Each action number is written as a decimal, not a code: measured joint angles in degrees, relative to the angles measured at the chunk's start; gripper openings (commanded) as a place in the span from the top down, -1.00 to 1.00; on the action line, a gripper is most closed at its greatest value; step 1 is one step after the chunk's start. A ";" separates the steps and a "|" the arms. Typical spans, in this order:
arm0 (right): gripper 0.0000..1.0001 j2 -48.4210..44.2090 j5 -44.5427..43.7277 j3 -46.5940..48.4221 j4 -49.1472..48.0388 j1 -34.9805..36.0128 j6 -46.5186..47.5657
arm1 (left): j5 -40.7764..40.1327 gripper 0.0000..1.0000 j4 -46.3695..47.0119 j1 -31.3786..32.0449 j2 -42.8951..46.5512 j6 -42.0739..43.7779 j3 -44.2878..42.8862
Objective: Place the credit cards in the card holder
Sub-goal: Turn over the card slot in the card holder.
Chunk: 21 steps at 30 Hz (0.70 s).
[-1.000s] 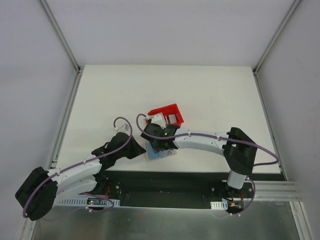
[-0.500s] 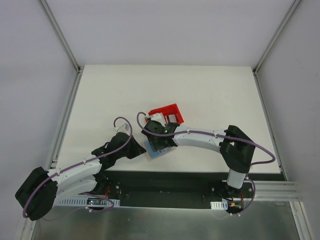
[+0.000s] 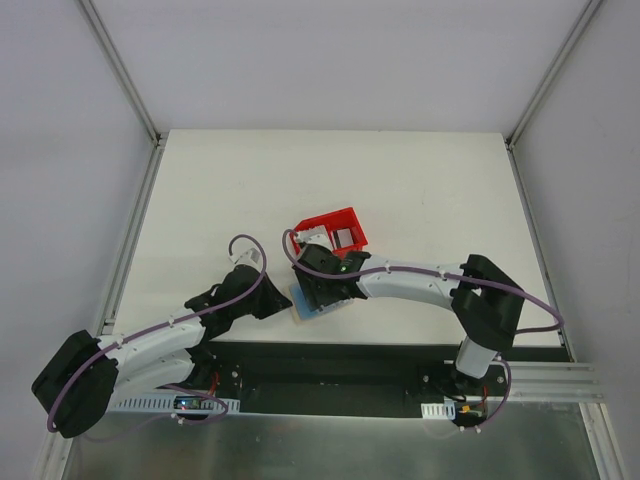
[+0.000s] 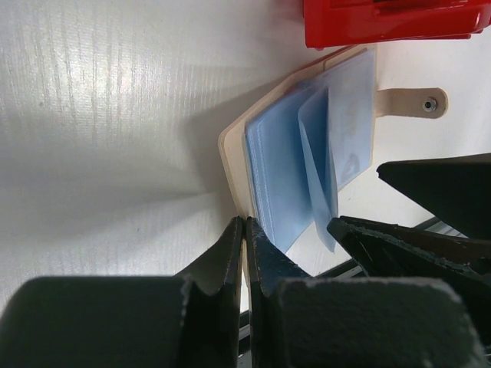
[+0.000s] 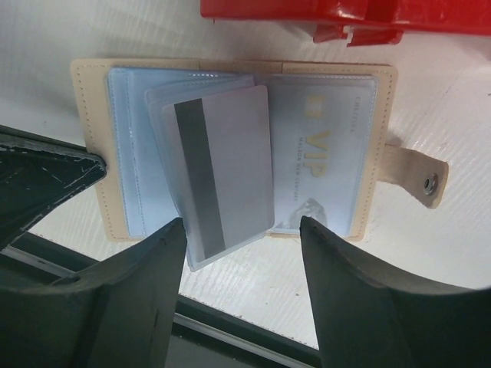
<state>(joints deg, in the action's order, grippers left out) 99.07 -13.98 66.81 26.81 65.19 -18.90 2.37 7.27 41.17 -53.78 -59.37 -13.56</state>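
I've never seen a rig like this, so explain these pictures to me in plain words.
The left arm and right arm are robot arms bolted at a white table's near edge. One picture looks down from above; the other two come from cameras on the wrists. On the table lie an open tan card holder and a red bin. The left arm's fingers are shut at the holder's edge. The right arm's fingers stand open either side of a striped card resting on the holder's sleeves; nothing looks gripped.
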 measured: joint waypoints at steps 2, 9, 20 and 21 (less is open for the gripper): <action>-0.29 -0.02 -0.17 0.02 0.02 -0.20 0.17 | 0.00 1.00 -0.02 0.00 -0.09 0.02 0.00; -0.31 -2.10 2.91 -2.10 -2.05 -2.97 0.04 | 0.02 1.00 -0.15 0.00 -0.11 0.02 0.00; -0.26 -2.62 5.35 -2.43 -3.80 -5.88 -0.17 | 0.04 1.00 -0.17 -0.02 -0.11 0.15 0.00; -0.26 -2.62 5.18 -2.36 -3.56 -6.10 -0.15 | 0.04 1.00 -0.15 0.00 -0.11 0.15 0.00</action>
<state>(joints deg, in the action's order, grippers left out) 96.44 -8.80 64.45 23.24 59.09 -19.05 2.42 7.11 41.17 -53.89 -59.22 -13.56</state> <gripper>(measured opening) 0.648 0.006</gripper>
